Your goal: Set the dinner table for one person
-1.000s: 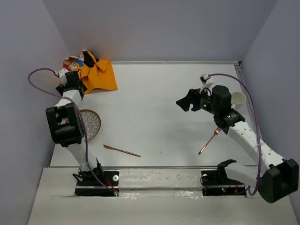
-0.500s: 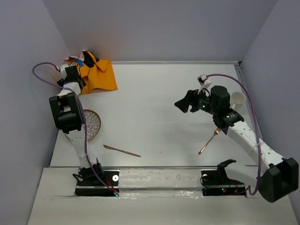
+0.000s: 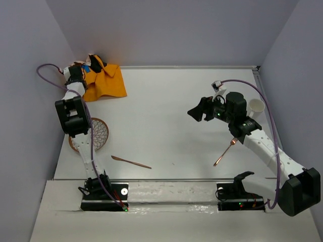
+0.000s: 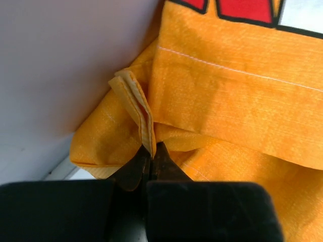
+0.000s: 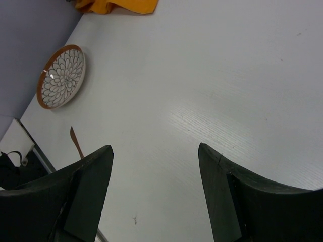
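The dinner table (image 3: 166,116) is a wide white top. A crumpled orange cloth mat (image 3: 107,80) lies in its far left corner. My left gripper (image 3: 79,70) is at that corner, shut on a folded edge of the orange mat (image 4: 227,101); the black jaws (image 4: 150,157) pinch the fold. My right gripper (image 3: 198,112) hangs open above the right middle of the table, nothing between its fingers (image 5: 155,148). A patterned plate (image 3: 97,133) lies by the left arm, also in the right wrist view (image 5: 61,75).
A copper knife (image 3: 131,162) lies near the front left, also visible as a knife (image 5: 76,142) in the right wrist view. A copper fork (image 3: 225,151) lies under the right arm. A white cup (image 3: 257,107) stands at the right edge. Grey walls close in left, back and right.
My left arm has stretched further into the far left corner and its jaws have closed on the orange mat's fold. The right gripper has barely moved, still open.
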Controlling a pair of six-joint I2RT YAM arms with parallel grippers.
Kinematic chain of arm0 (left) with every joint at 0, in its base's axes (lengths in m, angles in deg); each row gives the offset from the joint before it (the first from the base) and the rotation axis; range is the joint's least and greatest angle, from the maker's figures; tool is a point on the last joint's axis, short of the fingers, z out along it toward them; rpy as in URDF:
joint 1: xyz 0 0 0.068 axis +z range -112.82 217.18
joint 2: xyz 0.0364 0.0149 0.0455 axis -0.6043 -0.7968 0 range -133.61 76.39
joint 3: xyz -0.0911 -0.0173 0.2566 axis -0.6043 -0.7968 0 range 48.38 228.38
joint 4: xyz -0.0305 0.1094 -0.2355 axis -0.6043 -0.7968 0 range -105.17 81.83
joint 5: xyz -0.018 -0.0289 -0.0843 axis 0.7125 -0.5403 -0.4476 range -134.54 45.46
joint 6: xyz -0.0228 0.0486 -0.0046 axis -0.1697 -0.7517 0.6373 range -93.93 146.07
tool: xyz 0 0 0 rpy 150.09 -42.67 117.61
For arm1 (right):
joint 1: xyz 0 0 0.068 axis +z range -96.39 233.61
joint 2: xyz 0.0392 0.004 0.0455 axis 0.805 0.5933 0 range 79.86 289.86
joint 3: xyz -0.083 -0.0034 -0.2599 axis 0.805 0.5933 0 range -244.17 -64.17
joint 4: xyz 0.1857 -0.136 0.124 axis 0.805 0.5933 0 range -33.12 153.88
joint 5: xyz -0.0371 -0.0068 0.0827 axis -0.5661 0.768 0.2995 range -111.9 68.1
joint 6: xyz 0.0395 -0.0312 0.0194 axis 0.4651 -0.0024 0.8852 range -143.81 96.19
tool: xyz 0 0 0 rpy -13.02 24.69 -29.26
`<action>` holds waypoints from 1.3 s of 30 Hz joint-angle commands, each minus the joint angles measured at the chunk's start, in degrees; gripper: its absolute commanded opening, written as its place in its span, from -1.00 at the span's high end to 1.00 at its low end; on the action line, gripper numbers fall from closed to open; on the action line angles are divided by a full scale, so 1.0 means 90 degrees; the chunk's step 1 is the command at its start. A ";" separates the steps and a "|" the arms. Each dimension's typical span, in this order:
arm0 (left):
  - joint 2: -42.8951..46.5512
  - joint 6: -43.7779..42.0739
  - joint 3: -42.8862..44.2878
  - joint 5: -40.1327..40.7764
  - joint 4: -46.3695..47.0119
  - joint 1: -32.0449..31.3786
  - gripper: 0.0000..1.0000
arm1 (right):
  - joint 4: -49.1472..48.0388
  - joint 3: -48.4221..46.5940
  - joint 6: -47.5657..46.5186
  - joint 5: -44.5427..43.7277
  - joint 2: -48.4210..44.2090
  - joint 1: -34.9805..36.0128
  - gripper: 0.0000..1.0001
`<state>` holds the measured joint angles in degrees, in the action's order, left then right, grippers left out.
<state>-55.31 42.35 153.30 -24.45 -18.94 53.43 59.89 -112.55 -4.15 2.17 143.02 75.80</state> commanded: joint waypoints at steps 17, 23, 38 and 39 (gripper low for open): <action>0.3694 0.3180 -0.3238 -0.2741 0.3262 -0.2839 1.00 | 0.0047 -0.0357 -0.0261 -0.0282 0.0170 0.0102 -0.52; 0.3726 0.3827 -0.3924 -0.2477 0.4232 -0.4362 0.88 | 0.0281 -0.0464 -0.0329 -0.0780 0.0395 0.0102 -0.53; 0.4564 0.2098 -0.4353 0.0219 0.3561 -0.5879 -0.64 | 0.0398 -0.0503 -0.0241 -0.1650 0.0590 0.0102 0.34; 0.4633 0.2156 -0.4479 0.0141 0.3530 -0.5588 -0.61 | 0.0408 -0.0523 -0.0251 -0.1621 0.0677 0.0102 0.51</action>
<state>-20.43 65.38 113.85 -31.29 13.28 -3.05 64.13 -114.32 -6.07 -11.01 147.74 76.20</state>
